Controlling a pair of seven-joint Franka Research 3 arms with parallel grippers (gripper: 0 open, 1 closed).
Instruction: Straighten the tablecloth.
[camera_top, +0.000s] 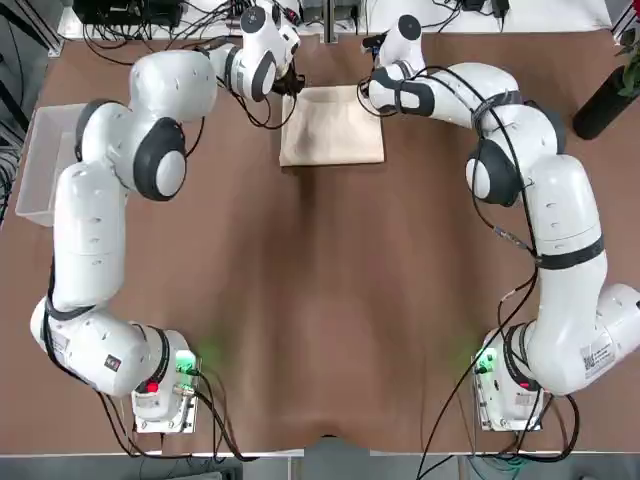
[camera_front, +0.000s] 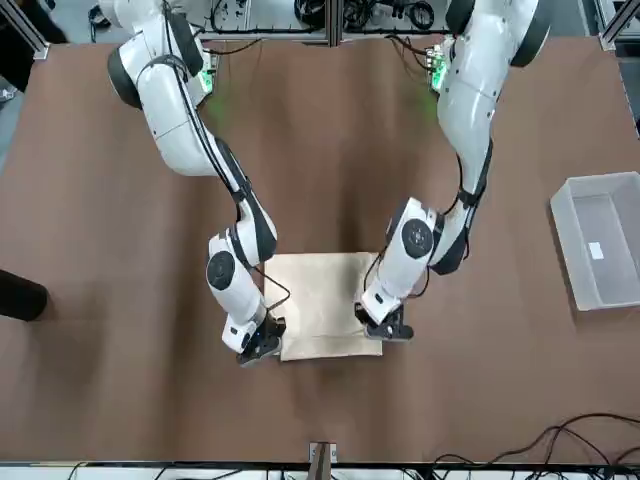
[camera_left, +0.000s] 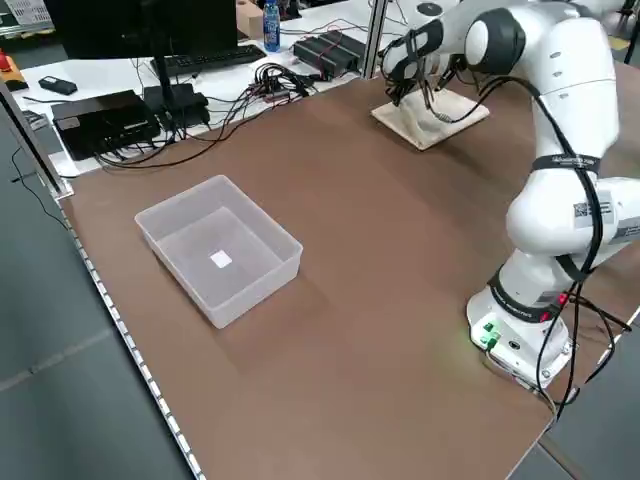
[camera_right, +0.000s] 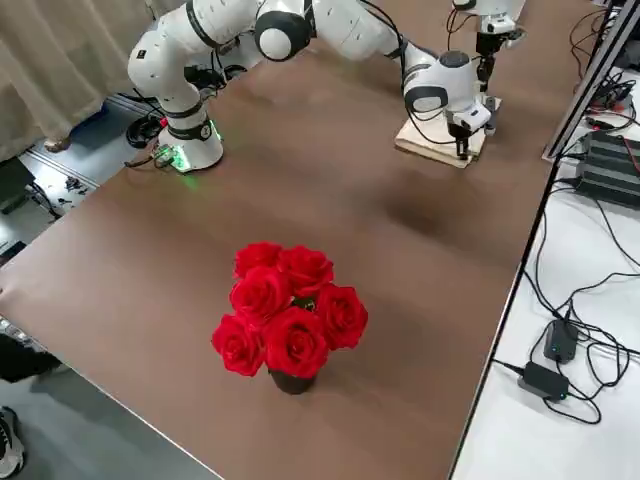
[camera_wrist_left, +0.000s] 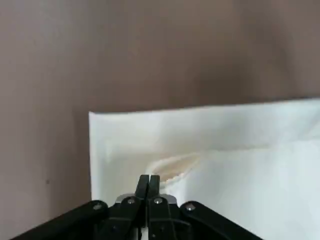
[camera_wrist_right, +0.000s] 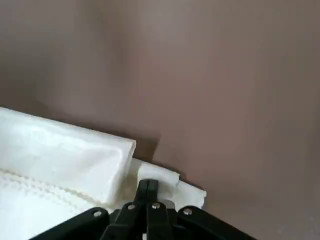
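Top view: the folded tablecloth (camera_top: 332, 125) lies between the left hand (camera_top: 292, 85) and right hand (camera_top: 373, 88). Wrist views: each hand pinches a cloth layer at its fingertips. Lift the left hand's corner, holding the right hand's still without slipping.

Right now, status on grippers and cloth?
Left gripper shut on tablecloth, far corner. Right gripper shut on the other far corner. Cloth still folded. Nothing in the way.

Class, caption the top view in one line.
Both grippers, left and right, pinch the folded cream fabric tablecloth's far corners.
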